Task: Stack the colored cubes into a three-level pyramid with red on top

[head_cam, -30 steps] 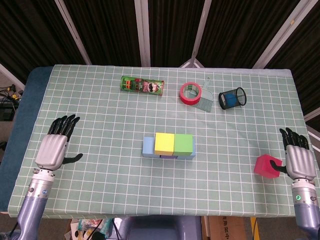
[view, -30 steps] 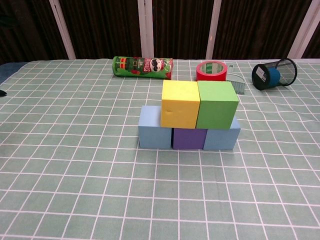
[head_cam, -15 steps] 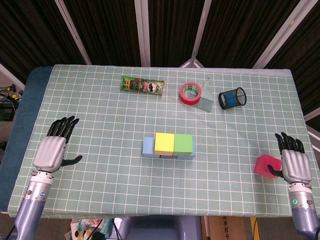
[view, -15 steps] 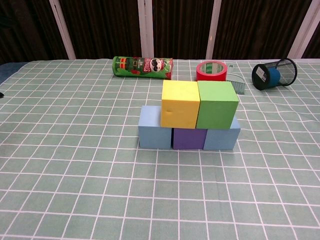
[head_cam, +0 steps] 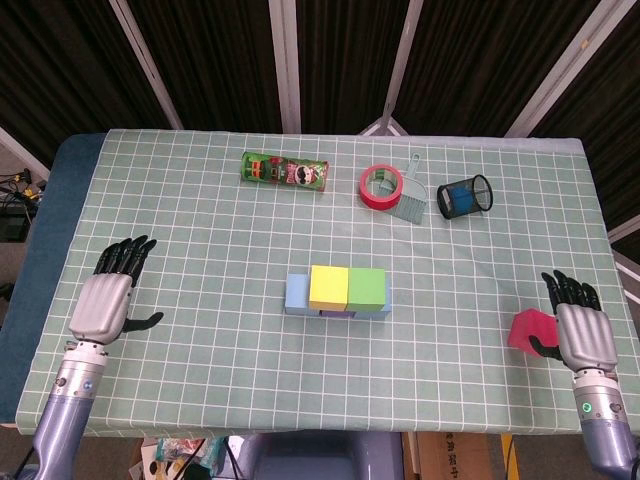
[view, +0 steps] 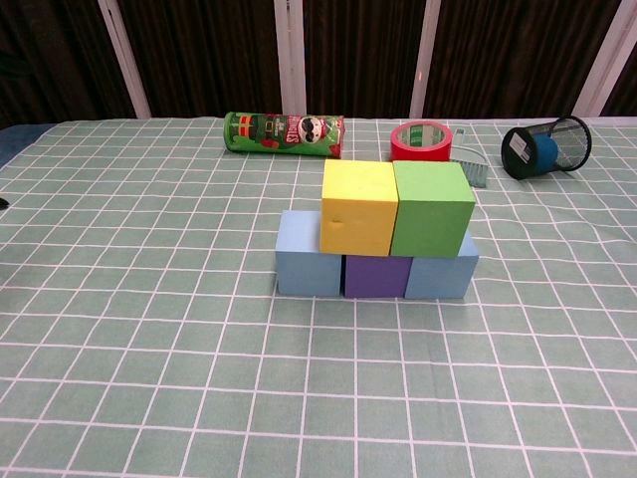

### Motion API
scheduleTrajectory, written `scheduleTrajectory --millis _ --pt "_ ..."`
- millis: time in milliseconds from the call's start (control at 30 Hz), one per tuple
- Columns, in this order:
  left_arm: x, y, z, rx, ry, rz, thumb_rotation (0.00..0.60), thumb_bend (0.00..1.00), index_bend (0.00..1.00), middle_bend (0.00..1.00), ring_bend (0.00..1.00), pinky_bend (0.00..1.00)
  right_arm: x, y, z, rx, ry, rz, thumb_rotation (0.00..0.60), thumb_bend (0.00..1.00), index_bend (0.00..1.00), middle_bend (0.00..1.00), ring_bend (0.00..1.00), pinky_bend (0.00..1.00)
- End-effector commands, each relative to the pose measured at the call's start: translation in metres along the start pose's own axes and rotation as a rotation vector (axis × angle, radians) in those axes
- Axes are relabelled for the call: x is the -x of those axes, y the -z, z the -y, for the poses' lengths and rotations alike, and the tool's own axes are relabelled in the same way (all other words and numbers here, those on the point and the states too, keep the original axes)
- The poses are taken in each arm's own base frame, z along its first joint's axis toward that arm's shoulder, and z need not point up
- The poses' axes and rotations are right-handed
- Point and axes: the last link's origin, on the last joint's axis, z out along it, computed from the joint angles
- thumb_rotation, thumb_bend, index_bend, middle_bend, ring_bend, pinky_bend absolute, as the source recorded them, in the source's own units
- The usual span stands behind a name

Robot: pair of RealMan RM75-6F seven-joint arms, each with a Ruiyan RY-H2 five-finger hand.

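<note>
Two levels stand; only the red foam cube is missing on top. It lies near the counter's right edge, beside the right hand, whose fingers are spread, grasping nothing. Next it must grip the cube. The left hand rests released, far left.

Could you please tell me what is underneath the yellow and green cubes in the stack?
The yellow cube and green cube rest on a bottom row: light blue cube, purple cube, light blue cube. The light blue cubes' tops are only partly covered.
</note>
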Motion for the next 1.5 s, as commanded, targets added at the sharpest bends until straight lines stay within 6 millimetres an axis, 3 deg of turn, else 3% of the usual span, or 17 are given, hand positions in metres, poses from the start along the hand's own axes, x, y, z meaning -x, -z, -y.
scheduleTrajectory --millis 33,467,833,1200,1500 --pt "-0.002 0.0 0.0 -0.001 0.007 -0.001 0.6 0.12 0.0 0.02 0.0 0.0 0.005 -0.001 0.001 0.003 0.007 0.019 0.6 0.27 0.0 0.02 0.0 0.0" --pt "-0.015 0.001 -0.002 0.013 0.034 -0.032 0.6 0.12 0.0 0.02 0.0 0.0 0.021 0.004 -0.001 0.05 0.059 0.111 0.6 0.27 0.0 0.0 0.0 0.0" --pt "-0.018 0.001 -0.001 0.013 0.043 -0.034 0.6 0.12 0.0 0.02 0.0 0.0 0.033 -0.006 -0.01 0.105 0.102 0.158 0.6 0.27 0.0 0.0 0.0 0.0" --pt "-0.017 0.001 -0.002 0.009 0.054 -0.033 0.6 0.12 0.0 0.02 0.0 0.0 0.041 -0.018 -0.014 0.137 0.114 0.155 0.6 0.27 0.0 0.19 0.06 0.0" --pt "-0.017 0.002 -0.004 0.014 0.058 -0.031 0.6 0.12 0.0 0.02 0.0 0.0 0.043 -0.024 -0.016 0.14 0.116 0.134 0.6 0.27 0.0 0.28 0.13 0.0"
